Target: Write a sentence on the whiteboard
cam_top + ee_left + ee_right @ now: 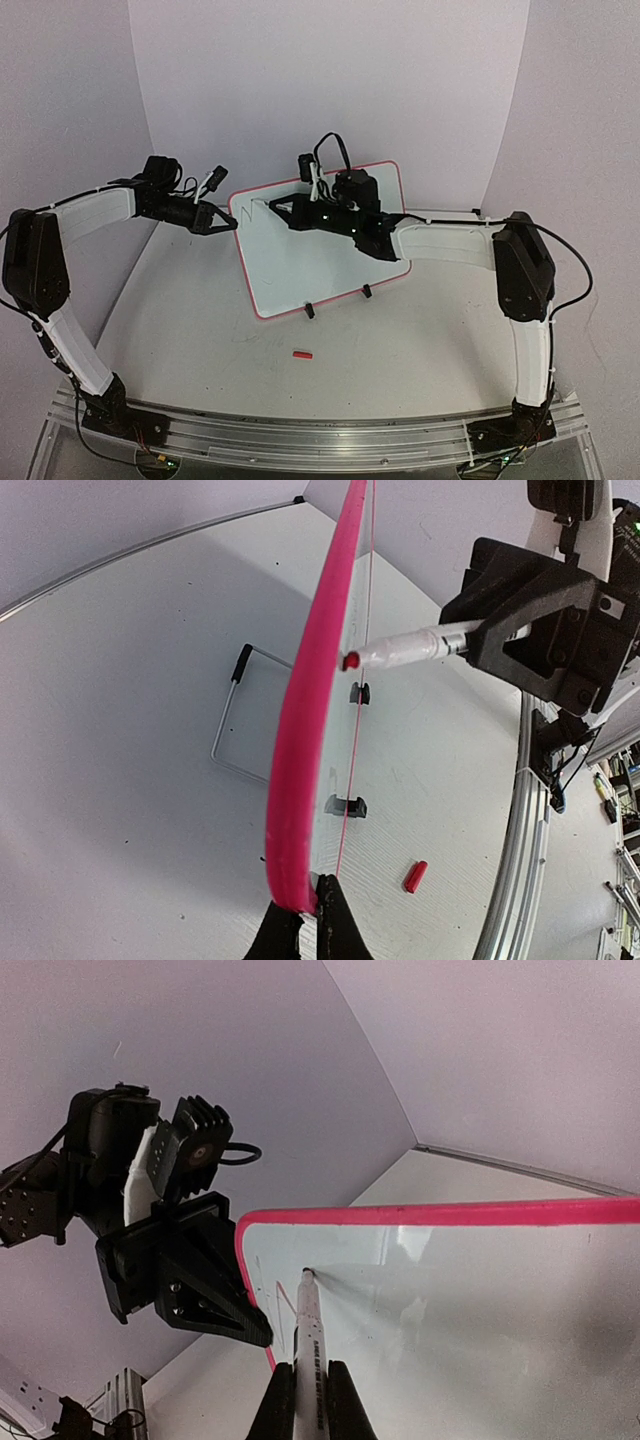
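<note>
- I see the whiteboard (320, 275) propped at a tilt near the middle of the table (420, 350). It has a glossy white face and a thin pink-red rim.
- From the left wrist camera the board is edge-on. A wire stand (228, 730) sits behind it, and two black clip feet (347, 805) are at its lower edge.
- The left gripper (230, 224) meets the board at its left edge, near the upper corner.
- Its fingers (338, 925) are pressed together on the pink rim, pinching the board.
- The right gripper (310, 1405) hangs over the upper left part of the board's face, just beside the left gripper.
- Its jaws are closed tight around a white marker (309, 1335), which points away from the wrist.
- The marker's tip touches the white surface close to the top left corner.
- Of the sentence (250, 211) I make out only a faint first stroke or two, just beside the marker tip. I cannot read them.
- A small red cap (301, 354) lies on the table in front of the board, apart from both grippers.
</note>
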Controlling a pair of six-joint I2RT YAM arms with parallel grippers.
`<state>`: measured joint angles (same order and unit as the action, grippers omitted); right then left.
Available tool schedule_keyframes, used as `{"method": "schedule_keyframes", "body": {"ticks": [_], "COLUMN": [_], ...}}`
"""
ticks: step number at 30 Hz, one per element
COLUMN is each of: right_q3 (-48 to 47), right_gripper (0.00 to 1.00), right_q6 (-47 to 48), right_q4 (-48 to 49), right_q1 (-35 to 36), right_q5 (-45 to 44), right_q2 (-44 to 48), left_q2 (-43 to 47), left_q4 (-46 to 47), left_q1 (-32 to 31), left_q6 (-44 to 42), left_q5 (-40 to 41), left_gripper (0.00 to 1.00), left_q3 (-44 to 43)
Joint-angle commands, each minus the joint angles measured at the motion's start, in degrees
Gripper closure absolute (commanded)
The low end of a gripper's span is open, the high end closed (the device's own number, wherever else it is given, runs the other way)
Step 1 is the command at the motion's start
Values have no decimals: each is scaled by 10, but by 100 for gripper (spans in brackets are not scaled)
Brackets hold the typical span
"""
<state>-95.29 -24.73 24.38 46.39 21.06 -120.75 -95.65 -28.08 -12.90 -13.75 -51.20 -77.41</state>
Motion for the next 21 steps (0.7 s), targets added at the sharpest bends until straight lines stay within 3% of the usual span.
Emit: {"method": "schedule_keyframes", "body": {"ticks": [1,10,21], "right_q3": [-31,-36,11], "right_gripper": [100,100,100], "right_q6": [-2,-2,15], "right_q4": [6,7,29], "right_q1": [-10,-11,-11], "right_q5": [-30,-3,137], "right_q2": [-6,-12,72], "left_q2": [25,25,26], "left_q4": [-6,-6,-5], "left_q1": [-3,-3,-3], "left_q6": [-45,-45,-44], "left_q5": [21,23,32], "left_gripper": [100,100,100], "left_q3": [6,6,7]}}
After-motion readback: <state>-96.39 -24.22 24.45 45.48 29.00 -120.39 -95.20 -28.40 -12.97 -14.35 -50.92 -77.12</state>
